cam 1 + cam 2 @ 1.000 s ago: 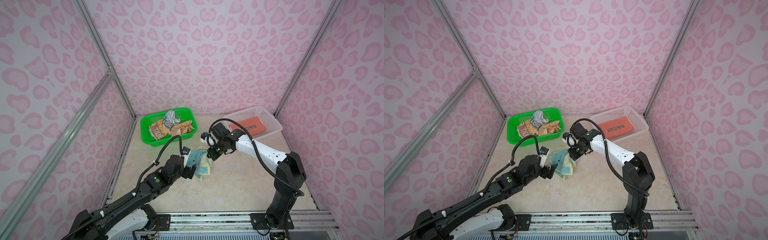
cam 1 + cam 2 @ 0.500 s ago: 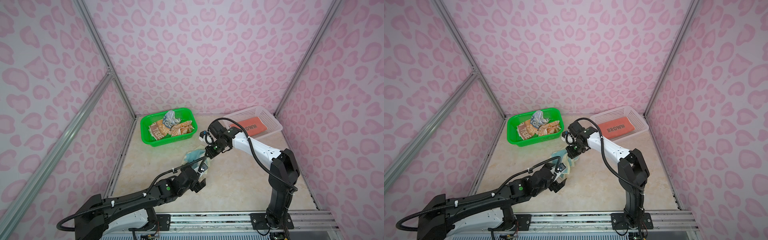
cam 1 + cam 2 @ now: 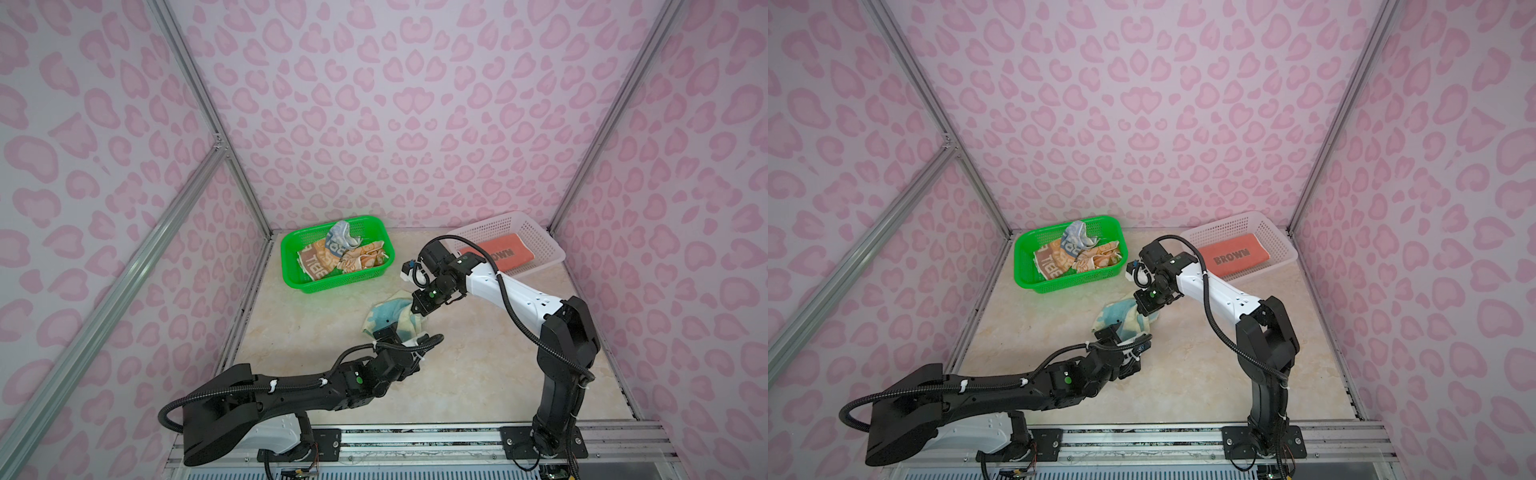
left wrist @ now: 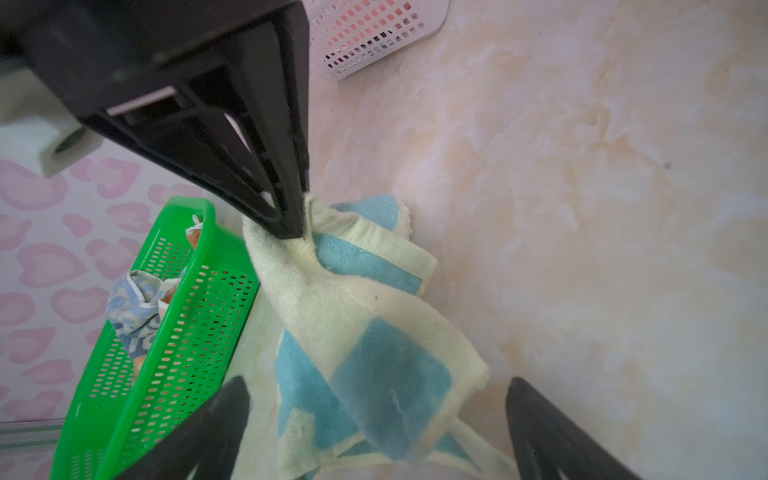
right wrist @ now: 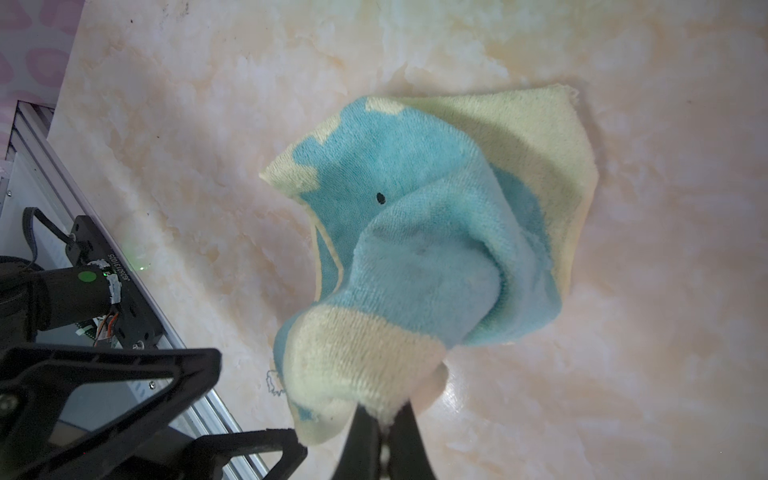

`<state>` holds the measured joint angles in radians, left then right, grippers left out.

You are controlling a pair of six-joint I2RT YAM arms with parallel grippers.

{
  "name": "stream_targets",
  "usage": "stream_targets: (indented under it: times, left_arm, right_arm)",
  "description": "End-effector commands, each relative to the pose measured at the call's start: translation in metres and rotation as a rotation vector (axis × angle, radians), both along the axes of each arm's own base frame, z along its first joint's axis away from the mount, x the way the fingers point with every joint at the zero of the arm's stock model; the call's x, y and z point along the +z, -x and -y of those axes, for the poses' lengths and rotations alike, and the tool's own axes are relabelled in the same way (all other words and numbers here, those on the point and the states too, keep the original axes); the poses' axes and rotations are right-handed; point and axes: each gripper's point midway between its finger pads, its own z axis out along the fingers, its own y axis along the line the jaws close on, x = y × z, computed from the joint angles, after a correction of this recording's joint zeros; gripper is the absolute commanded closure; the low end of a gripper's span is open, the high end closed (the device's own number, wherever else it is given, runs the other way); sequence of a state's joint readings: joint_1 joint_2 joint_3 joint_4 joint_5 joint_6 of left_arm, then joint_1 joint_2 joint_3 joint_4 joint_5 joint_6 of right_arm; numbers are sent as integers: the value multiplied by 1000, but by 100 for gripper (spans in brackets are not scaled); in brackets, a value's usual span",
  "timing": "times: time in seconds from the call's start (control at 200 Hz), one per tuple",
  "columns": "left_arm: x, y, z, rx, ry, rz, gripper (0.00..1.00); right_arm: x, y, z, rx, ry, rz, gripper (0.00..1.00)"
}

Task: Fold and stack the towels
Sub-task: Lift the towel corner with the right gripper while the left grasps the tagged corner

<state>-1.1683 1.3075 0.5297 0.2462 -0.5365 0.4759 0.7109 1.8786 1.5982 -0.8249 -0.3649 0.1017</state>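
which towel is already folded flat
The coral towel lettered BROWN, in the white basket; the towels in the green basket are crumpled, the yellow-blue towel hangs from the right gripper.

A: There, right gripper (image 3: pixel 1144 309) pinches the blue-and-yellow towel (image 3: pixel 1117 316) by its top, just in front of the green basket (image 3: pixel 1071 279)!
B: And left gripper (image 3: pixel 1121 337) at its lower edge, farther out; white basket (image 3: pixel 1277 245) right of the green one.
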Motion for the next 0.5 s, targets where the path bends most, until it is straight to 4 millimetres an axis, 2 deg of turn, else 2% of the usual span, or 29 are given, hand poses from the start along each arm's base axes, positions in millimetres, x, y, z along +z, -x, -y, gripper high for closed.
stream_targets:
  times: [0.0, 0.2, 0.33, 0.495]
  left_arm:
    - [13, -8, 8, 3, 12, 70, 2]
    - [1, -12, 13, 6, -75, 94, 0]
    - [1, -17, 14, 24, -83, 123, 4]
    - [2, -19, 16, 29, -84, 132, 22]
  right_arm:
    - [-3, 1, -3, 6, -14, -13, 100]
    - [-2, 2, -2, 8, -16, -17, 100]
    - [-1, 3, -1, 10, -17, -16, 100]
    - [0, 4, -1, 14, -17, -11, 100]
